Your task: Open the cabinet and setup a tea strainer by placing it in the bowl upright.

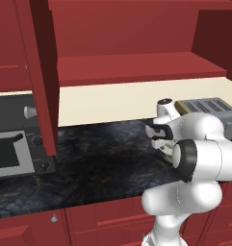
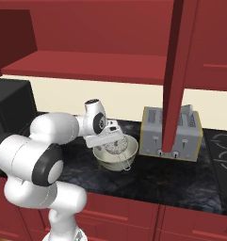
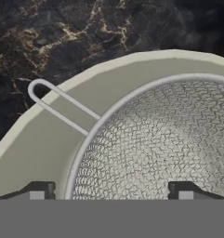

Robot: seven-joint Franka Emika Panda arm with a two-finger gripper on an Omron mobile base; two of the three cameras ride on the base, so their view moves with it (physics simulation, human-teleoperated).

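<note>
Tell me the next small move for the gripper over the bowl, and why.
Probably close the fingers on the strainer's rim. The tea strainer already sits inside the bowl, mesh cup facing up and handle resting over the rim, and the fingertips stand wide on either side of that rim, so it looks ready to grasp.

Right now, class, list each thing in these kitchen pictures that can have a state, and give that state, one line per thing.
cabinet: both doors swung open, shelf bare.
tea strainer: in the bowl, mesh cup facing up, handle resting over the rim.
bowl: upright on the dark counter beside the toaster, holding the strainer.
gripper: fingers apart, just above the strainer, holding nothing.
toaster: upright, slots empty.
</note>
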